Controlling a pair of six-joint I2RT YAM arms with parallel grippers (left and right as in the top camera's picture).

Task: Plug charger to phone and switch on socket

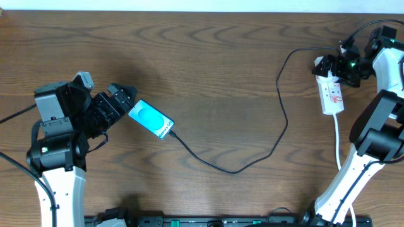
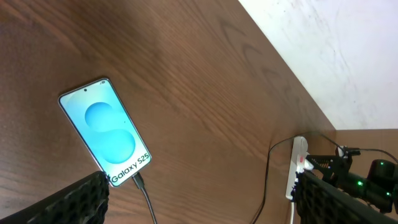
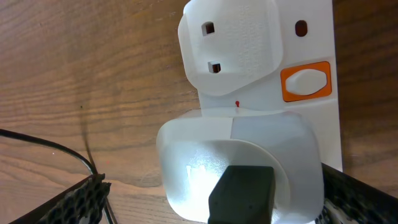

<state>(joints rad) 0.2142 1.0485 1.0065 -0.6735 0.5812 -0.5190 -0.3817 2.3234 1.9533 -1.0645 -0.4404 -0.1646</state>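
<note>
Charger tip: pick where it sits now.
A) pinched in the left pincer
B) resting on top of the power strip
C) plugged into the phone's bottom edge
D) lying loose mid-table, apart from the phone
C: in the left wrist view the charger tip meets the bottom edge of the phone, just below the Galaxy text, with its cable trailing away across the table.

A brown wood-grain table (image 1: 208,57) borders a white surface (image 2: 336,56) beyond its edge.
</note>
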